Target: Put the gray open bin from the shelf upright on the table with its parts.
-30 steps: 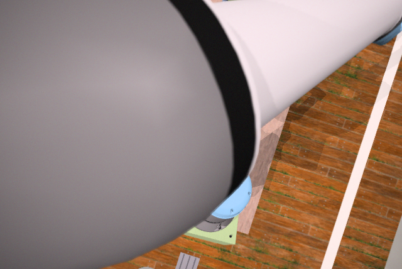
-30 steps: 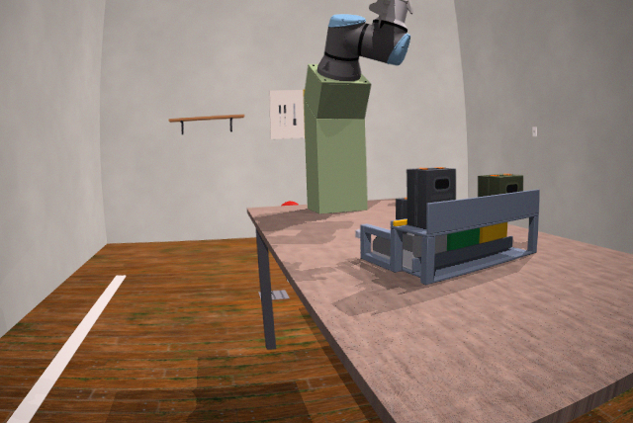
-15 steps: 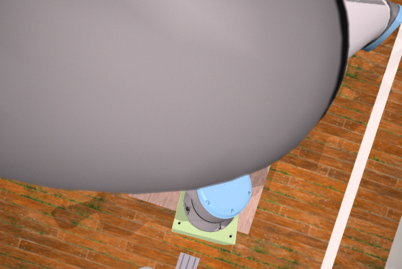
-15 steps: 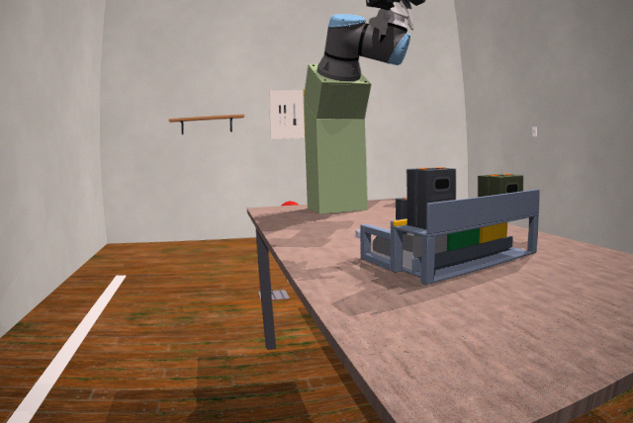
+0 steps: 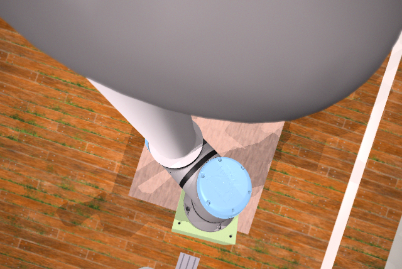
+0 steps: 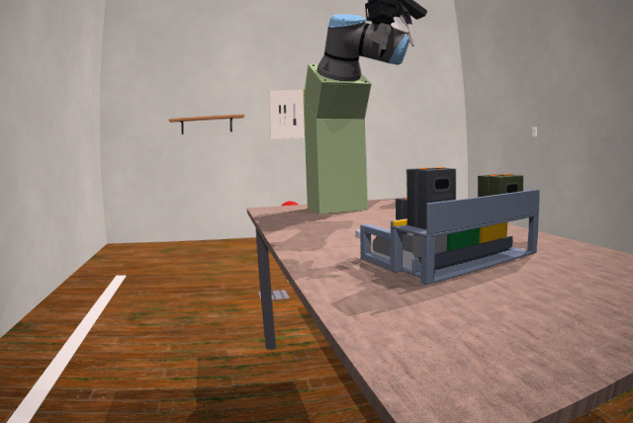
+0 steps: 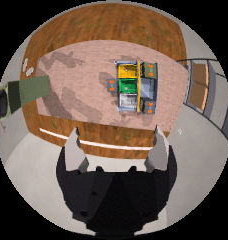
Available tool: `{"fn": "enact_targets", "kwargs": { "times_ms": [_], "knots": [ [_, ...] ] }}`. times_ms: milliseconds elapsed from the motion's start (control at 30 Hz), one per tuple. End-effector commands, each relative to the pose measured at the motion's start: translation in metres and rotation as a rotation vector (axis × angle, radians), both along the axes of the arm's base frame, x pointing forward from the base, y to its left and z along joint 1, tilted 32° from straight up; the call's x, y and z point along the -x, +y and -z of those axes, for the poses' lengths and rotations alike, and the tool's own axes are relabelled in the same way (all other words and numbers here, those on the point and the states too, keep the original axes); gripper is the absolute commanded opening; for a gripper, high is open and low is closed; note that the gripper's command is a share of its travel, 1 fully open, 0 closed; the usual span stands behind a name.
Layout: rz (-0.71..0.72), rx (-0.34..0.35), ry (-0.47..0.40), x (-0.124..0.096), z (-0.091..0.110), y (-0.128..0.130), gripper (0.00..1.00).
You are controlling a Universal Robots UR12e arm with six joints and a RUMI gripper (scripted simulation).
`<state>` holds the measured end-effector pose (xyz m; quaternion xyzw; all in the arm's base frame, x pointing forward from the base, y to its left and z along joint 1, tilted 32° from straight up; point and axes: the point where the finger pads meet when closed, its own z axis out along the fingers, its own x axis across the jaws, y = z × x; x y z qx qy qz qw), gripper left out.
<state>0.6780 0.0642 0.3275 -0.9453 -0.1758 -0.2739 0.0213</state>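
Gray open bin [image 7: 128, 102], parts inside, sits in the shelf [image 6: 483, 211] [image 7: 148, 88], beside a green bin [image 6: 463, 237] [image 7: 128, 86]. Open desk [image 6: 326, 275] [image 7: 89, 75] surface lies between the shelf and the pedestal-end edge. Claw [image 7: 116, 127] spread, raised well above.

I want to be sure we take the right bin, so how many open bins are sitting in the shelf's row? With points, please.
3, side by side in the shelf [image 6: 483, 211]: yellow [image 6: 494, 232] [image 7: 127, 70] at one end, green [image 6: 463, 238] [image 7: 127, 86] in the middle, gray [image 7: 127, 102] at the other end.
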Motion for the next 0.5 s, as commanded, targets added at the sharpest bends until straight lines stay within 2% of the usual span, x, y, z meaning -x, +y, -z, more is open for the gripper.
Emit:
{"fn": "enact_targets", "kwargs": {
  "times_ms": [0,133,300,467],
  "knots": [
    [0.0,0.001,-0.002,-0.004,0.002,0.0,1.0],
    [0.0,0.001,-0.002,-0.004,0.002,0.0,1.0],
    [0.0,0.001,-0.002,-0.033,0.041,0.002,1.0],
    [0.0,0.001,-0.002,-0.033,0.041,0.002,1.0]
  ]
}}
